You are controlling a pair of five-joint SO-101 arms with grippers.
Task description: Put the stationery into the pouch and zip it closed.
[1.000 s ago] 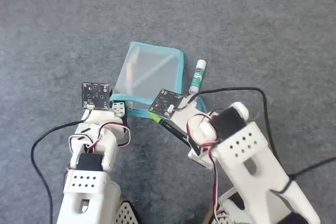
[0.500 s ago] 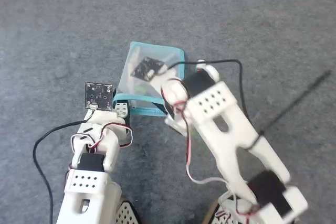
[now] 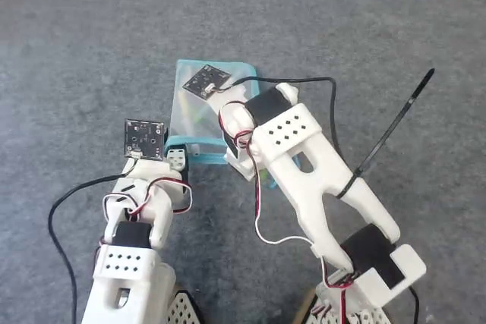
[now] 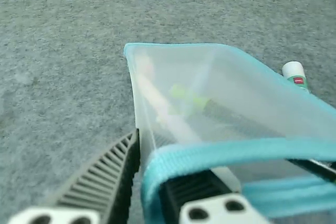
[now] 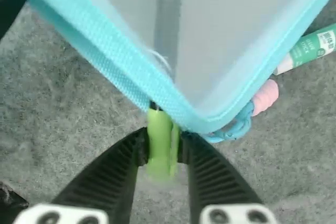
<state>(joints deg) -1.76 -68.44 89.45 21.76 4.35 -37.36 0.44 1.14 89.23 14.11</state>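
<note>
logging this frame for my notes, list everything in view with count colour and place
translucent pouch with teal trim: one, on the table, mouth toward the arms
black pen with lime-green end: one, barrel seen through the pouch wall, green end sticking out at its edge
green-and-white glue stick: one, on the table beside the pouch
pale stick: one, inside the pouch
pink rounded piece: one, by the zip pull
grey felt table: one
left gripper: shut on the pouch's teal edge
right gripper: opening around the pen's green end
</note>
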